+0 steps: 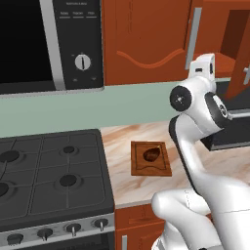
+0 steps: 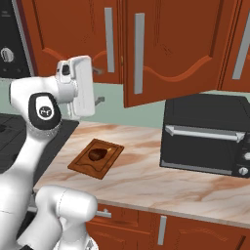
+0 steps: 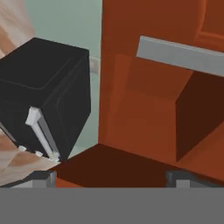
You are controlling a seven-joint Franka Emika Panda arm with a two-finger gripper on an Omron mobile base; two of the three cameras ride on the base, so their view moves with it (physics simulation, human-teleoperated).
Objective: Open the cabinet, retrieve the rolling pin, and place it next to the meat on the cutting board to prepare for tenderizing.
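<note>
While the cabinet point(image 2: 166, 49) door stood ajar for access, the gripper point(image 3: 111, 177), jaws spread wide and empty, faced its interior; rolling pin unseen. Meat point(image 2: 96, 154) lay centred on cutting board point(image 2: 96, 158), at the toaster oven's point(image 2: 207, 134) nine o'clock

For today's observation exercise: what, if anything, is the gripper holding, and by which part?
Nothing. The gripper is open, its fingertips wide apart with the cabinet beyond them.

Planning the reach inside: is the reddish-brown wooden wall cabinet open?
Open: one door of the reddish-brown wooden wall cabinet stands swung outward.
</note>
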